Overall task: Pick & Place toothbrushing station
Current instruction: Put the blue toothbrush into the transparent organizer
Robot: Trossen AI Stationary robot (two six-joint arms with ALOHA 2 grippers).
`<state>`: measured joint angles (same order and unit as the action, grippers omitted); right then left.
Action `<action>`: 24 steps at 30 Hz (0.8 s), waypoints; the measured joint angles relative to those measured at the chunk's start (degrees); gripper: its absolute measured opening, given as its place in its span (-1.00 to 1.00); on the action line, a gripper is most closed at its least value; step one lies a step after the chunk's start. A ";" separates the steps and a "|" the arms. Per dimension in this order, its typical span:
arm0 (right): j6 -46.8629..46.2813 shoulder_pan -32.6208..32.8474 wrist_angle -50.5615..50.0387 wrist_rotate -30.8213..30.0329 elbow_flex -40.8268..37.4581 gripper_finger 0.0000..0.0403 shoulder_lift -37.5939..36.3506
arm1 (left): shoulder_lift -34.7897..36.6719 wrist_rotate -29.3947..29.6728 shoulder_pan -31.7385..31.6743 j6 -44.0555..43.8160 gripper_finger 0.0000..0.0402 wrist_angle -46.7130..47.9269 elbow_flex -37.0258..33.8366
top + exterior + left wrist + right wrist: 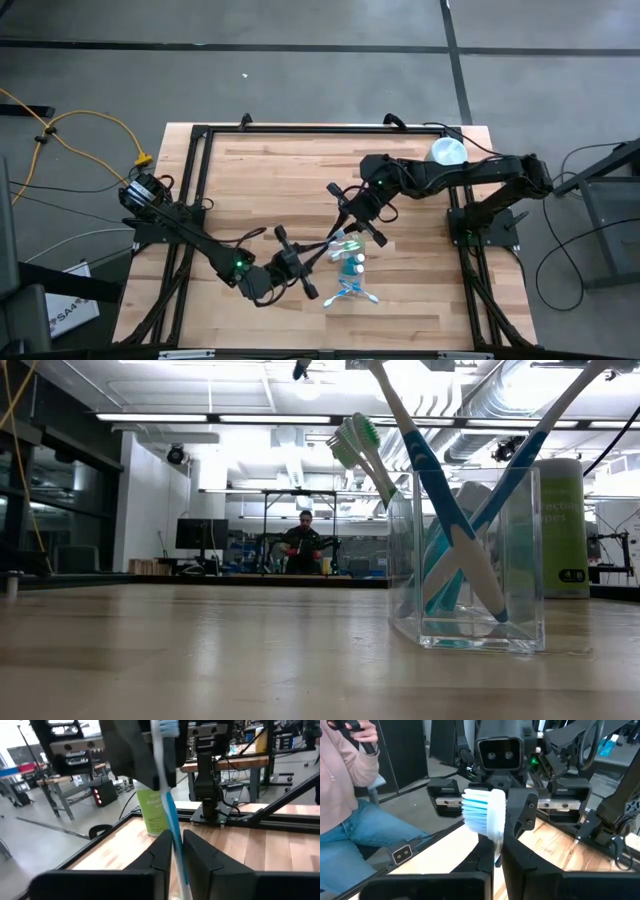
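Note:
A blue-and-white toothbrush (338,244) hangs between my two grippers above the table's middle. My left gripper (328,250) is shut on its handle and my right gripper (346,237) is shut just below its bristled head (481,815). A clear plastic holder (470,560) stands on the table with blue and green toothbrushes leaning inside it. In the high view the holder's brushes (350,291) and small teal containers (356,262) lie just near-side of the grippers. My left gripper pinches the toothbrush's blue handle (173,836) between its two fingers, and the handle's end (185,882) passes on behind them. The head end points away toward my right gripper. The brush is clear of the table. My right gripper pinches the toothbrush's neck (497,851) between its two fingers, right under the head. The white head with blue bristles stands out from the fingertips, away from my left arm. The brush is clear of the table.
A tall pale-green cylinder (560,525) with a white top (447,151) stands at the table's far right. A black frame (200,135) borders the table. A seated person (345,785) is beside the table; another person (303,540) is far back in the room.

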<state>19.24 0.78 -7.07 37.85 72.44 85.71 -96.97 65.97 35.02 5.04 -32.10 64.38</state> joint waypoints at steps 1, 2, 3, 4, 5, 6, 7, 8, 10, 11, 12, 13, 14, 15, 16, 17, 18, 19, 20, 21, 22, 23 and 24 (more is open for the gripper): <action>-0.21 0.00 -0.14 -0.01 0.00 -0.96 0.00 | 0.00 -0.07 0.08 0.67 -0.78 0.01 0.00; -0.32 0.00 -0.55 0.02 0.00 -0.96 0.00 | 0.00 -0.04 0.18 1.13 -0.73 -0.02 0.00; -0.32 0.00 -0.70 0.02 0.00 -0.96 0.00 | 0.00 0.03 0.31 1.65 -0.69 -0.11 0.00; -0.32 0.00 -0.81 0.00 0.00 -0.96 0.00 | 0.00 0.16 0.49 2.33 -0.64 -0.15 0.00; -0.30 0.00 -1.17 -0.06 0.00 -0.96 0.00 | 0.00 0.57 0.73 3.01 -0.60 -0.11 0.00; -0.30 0.00 -1.59 -0.08 0.00 -0.96 0.00 | 0.00 1.34 1.06 3.84 -0.55 -0.12 0.00; -0.30 -0.01 -2.07 -0.18 0.00 -0.96 0.00 | 0.00 2.45 1.41 4.56 -0.51 -0.17 0.00; -0.22 0.00 -2.48 -0.58 0.00 -0.96 0.00 | 0.00 3.68 1.81 5.20 -0.48 -0.27 0.00; 0.22 0.00 -2.87 -2.65 0.00 -0.96 0.00 | 0.00 5.93 2.69 6.00 -0.41 -0.28 0.00; 0.42 -0.02 -2.87 -3.96 0.00 -0.96 0.00 | 0.00 7.04 3.12 6.07 -0.38 -0.27 0.00; 0.72 -0.02 -2.87 -5.24 0.00 -0.96 -0.05 | 0.00 8.14 3.59 6.07 -0.37 -0.30 0.00; 1.25 -0.11 -3.19 -6.18 0.00 -0.96 -0.34 | 0.00 9.09 4.11 6.07 -0.36 -0.31 0.00; 1.66 -0.40 -3.47 -6.80 -0.02 -0.96 -0.69 | 0.00 9.84 4.55 5.91 -0.35 -0.28 0.00; 1.89 -0.67 -3.26 -7.61 -0.02 -0.96 -1.13 | 0.00 10.59 5.03 5.75 -0.35 -0.28 0.00; 2.00 -0.89 -3.20 -8.07 -0.01 -0.96 -1.73 | 0.00 11.10 5.54 5.54 -0.35 -0.26 0.00; 2.06 -0.92 -3.73 -8.47 0.00 -0.96 -2.54 | 0.00 11.38 6.00 5.24 -0.34 -0.27 0.00; 2.04 -0.94 -4.36 -8.99 -0.02 -0.96 -3.29 | 0.00 11.76 6.47 4.84 -0.34 -0.21 0.00; 2.08 -0.94 -4.95 -9.40 0.00 -0.96 -3.89 | 0.00 12.46 6.96 4.45 -0.34 -0.01 0.00; 2.06 -0.92 -5.64 -10.07 0.00 -0.96 -4.62 | 0.00 13.04 7.43 4.14 -0.34 0.18 0.00; 2.08 -0.84 -7.12 -10.89 0.00 -0.96 -5.69 | 0.00 13.73 7.95 4.12 -0.34 0.26 0.00; 2.08 -0.62 -9.15 -11.15 -0.02 -0.96 -6.95 | 0.00 14.49 8.37 3.99 -0.34 0.31 0.00; 2.06 -0.30 -10.29 -11.17 -0.02 -0.96 -7.88 | 0.00 15.11 8.73 3.50 -0.34 0.34 0.00; 1.96 0.21 -10.84 -11.26 0.07 -0.96 -8.56 | 0.00 15.70 9.07 2.67 -0.34 0.73 0.00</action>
<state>21.20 0.99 -17.92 26.58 72.52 77.15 -96.97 81.66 44.09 7.72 -31.38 64.38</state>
